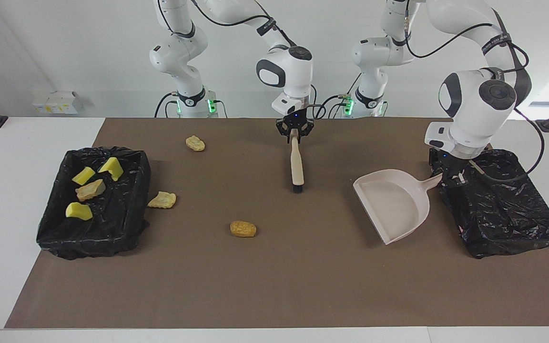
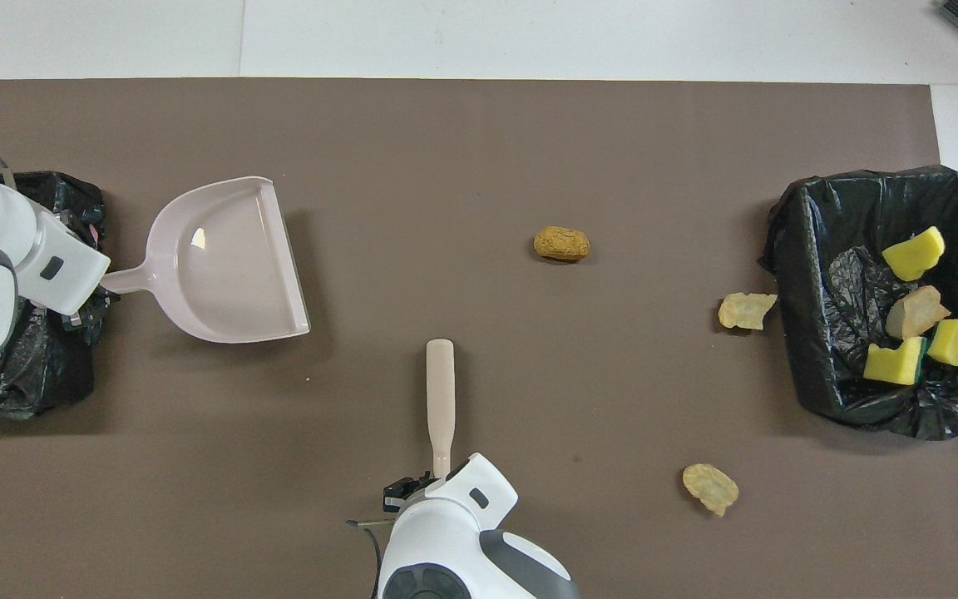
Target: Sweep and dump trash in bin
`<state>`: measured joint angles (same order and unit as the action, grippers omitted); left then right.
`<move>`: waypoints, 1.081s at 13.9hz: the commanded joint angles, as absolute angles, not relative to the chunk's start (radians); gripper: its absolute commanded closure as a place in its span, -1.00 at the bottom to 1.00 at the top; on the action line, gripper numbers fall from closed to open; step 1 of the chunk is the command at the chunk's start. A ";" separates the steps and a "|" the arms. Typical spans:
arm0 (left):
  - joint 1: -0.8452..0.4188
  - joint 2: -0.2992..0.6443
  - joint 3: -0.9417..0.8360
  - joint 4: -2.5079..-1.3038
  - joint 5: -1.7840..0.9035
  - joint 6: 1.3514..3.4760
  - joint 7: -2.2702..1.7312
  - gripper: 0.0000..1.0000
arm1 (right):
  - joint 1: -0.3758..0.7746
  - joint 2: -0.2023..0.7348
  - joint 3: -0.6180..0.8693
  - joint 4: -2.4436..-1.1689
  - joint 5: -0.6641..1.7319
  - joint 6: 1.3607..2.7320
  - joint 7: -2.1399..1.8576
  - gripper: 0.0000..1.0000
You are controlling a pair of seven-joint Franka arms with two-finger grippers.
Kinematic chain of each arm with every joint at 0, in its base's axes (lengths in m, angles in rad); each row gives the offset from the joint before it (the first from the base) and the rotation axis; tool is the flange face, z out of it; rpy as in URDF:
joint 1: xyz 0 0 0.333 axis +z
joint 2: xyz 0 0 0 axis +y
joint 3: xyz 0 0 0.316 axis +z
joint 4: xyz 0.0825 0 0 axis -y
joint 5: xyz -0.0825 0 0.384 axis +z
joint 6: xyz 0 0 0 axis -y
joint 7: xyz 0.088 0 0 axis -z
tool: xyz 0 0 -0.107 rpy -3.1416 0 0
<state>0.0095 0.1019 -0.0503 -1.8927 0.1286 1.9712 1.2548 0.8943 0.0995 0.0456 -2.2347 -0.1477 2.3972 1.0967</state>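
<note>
Three tan and orange-brown lumps of trash lie on the brown mat: one [image 1: 195,143] [image 2: 710,488] close to the robots, one [image 1: 162,199] [image 2: 746,309] beside the black-lined bin [image 1: 88,238] [image 2: 803,274], one [image 1: 243,229] [image 2: 561,244] mid-mat. Inside that bin are yellow sponge pieces [image 1: 84,175] [image 2: 913,253] and a tan lump [image 1: 90,189] [image 2: 917,312]. My right gripper [image 1: 294,136] [image 2: 437,482] is at the handle end of the beige brush [image 1: 296,166] [image 2: 440,383], which lies on the mat. My left gripper [image 1: 446,175] [image 2: 92,293] is shut on the handle of the beige dustpan [image 1: 393,205] [image 2: 221,266].
A second black bag-lined bin [image 1: 503,209] [image 2: 30,374] stands at the left arm's end of the table, under the left arm's wrist. The mat [image 1: 303,286] [image 2: 479,133] ends short of the white table's edges.
</note>
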 commanded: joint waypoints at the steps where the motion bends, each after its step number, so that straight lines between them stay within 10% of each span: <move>1: 0.025 0.064 -0.060 -1.934 0.143 2.000 1.264 1.00 | 0.884 0.095 0.051 -2.230 -0.155 2.378 1.069 1.00; 15: -0.115 0.058 -0.067 -2.025 0.141 2.072 1.122 1.00 | 0.703 -0.130 0.037 -2.223 -0.150 1.717 1.267 1.00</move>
<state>-0.0478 0.0990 -0.0775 -1.9624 0.1286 2.0347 1.2164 0.7104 -0.0996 0.0302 -2.2112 -0.1468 1.8144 1.1832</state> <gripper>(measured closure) 0.687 0.744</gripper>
